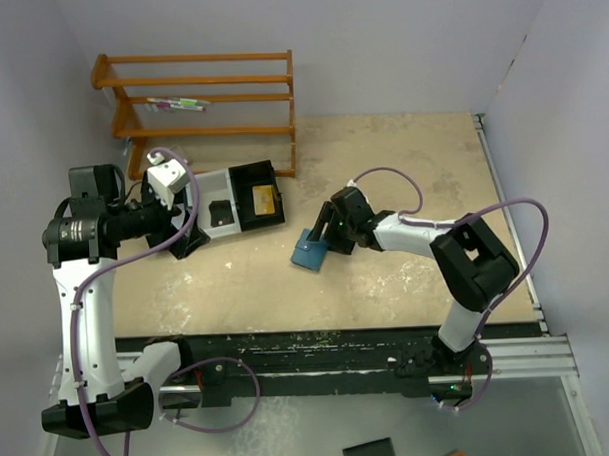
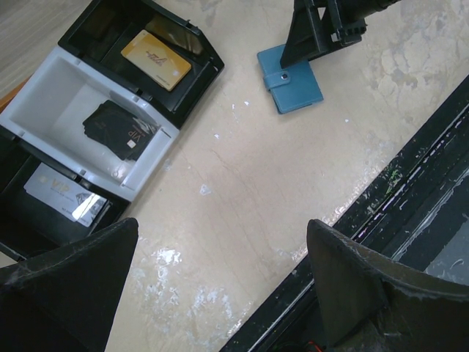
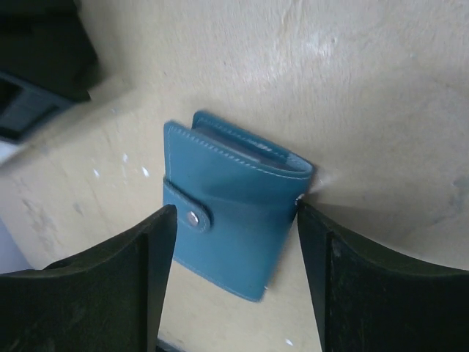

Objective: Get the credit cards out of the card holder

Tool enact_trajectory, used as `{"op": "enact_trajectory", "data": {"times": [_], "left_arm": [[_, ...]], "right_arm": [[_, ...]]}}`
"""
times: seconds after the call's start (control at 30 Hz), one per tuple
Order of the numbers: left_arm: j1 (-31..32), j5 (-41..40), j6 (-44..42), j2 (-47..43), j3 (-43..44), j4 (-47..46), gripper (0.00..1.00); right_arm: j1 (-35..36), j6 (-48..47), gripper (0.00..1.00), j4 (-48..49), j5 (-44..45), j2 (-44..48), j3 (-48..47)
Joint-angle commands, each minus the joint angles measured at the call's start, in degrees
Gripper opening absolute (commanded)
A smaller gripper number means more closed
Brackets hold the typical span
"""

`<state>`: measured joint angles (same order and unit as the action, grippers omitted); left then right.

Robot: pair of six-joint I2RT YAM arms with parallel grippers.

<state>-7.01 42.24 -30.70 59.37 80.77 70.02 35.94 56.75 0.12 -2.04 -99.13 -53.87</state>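
The blue card holder (image 1: 307, 254) (image 2: 294, 86) (image 3: 242, 242) lies flat on the table, folded shut with its snap strap fastened. My right gripper (image 1: 321, 237) (image 3: 236, 213) is down over it with a finger on either side. The right finger touches the holder's edge and the left finger stands slightly apart, so the jaws are open. Credit cards lie in the tray (image 2: 44, 88): a gold one (image 1: 264, 199) (image 2: 155, 60), several black ones (image 2: 121, 130) and a silver one (image 2: 64, 196). My left gripper (image 1: 185, 242) (image 2: 221, 227) hangs wide open and empty beside the tray.
The black-and-white three-compartment tray (image 1: 211, 181) sits at the back left. Behind it stands a wooden rack (image 1: 205, 96) against the wall. A black rail (image 1: 339, 352) (image 2: 410, 183) runs along the near table edge. Walls close in on the left and right.
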Motion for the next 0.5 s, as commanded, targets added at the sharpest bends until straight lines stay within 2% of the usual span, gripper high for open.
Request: {"op": "enact_trajectory", "data": {"times": [0.0,0.13,0.27,0.33,0.47], "left_arm": [[-0.2,1.1,-1.31,-1.39,1.86,0.62,0.99],[-0.2,0.18,-1.74,-2.01,1.86,0.92,0.99],[-0.2,0.29,-1.87,-1.96,1.87,1.09,0.99],[-0.2,0.19,-1.62,-1.75,1.75,0.94,0.99],[-0.2,0.46,-0.79,-0.84,0.89,-0.05,0.99]], "right_arm": [[0.21,7.38,0.68,4.68,6.44,-3.48,0.72],[1.01,11.26,0.52,5.08,10.39,-6.01,0.5],[3.47,10.57,0.42,1.08,15.48,-8.44,-2.46],[4.8,10.03,0.43,-1.78,16.89,-9.14,-3.33],[7.24,9.87,0.54,-3.74,18.57,-6.34,-2.76]]}}
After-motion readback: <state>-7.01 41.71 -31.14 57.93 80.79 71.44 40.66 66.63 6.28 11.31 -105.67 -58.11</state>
